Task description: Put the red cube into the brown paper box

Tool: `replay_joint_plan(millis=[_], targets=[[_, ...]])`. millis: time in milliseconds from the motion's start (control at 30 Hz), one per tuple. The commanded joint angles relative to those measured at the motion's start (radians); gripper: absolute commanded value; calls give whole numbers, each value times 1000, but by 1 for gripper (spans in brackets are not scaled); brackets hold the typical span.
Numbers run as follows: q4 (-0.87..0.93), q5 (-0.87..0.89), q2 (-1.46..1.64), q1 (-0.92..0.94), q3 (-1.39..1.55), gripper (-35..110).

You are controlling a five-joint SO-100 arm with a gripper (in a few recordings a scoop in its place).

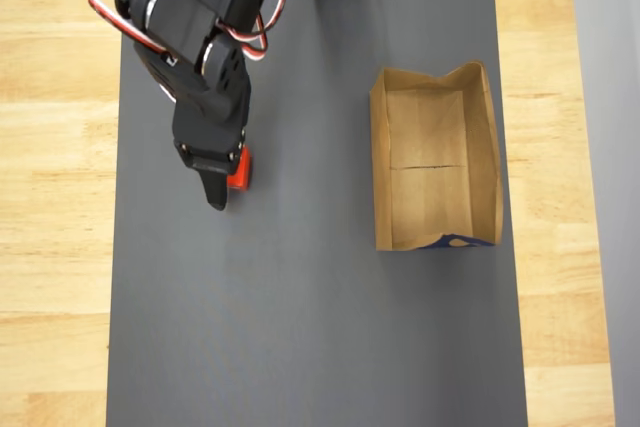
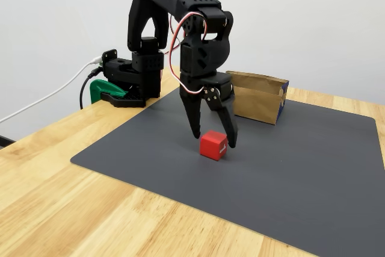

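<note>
The red cube (image 1: 240, 171) (image 2: 213, 145) rests on the dark grey mat, left of the mat's middle in the overhead view. My black gripper (image 1: 228, 183) (image 2: 213, 139) reaches down over it, open, with one finger on each side of the cube and their tips close to the mat. The arm hides most of the cube from above. The brown paper box (image 1: 430, 197) (image 2: 255, 98) lies empty on the right part of the mat, well apart from the cube, with a centre fold line and a blue mark on its near rim.
The grey mat (image 1: 320, 327) covers most of the wooden table (image 1: 50, 247). My arm's base and a green clamp (image 2: 105, 91) stand at the table's back edge with cables. Open mat lies between cube and box.
</note>
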Motion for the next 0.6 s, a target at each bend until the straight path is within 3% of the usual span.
replay_joint_plan(millis=[0,567], targets=[[17,-20,0,26,-43,33],[-14,-29,-18,29,-49,7]])
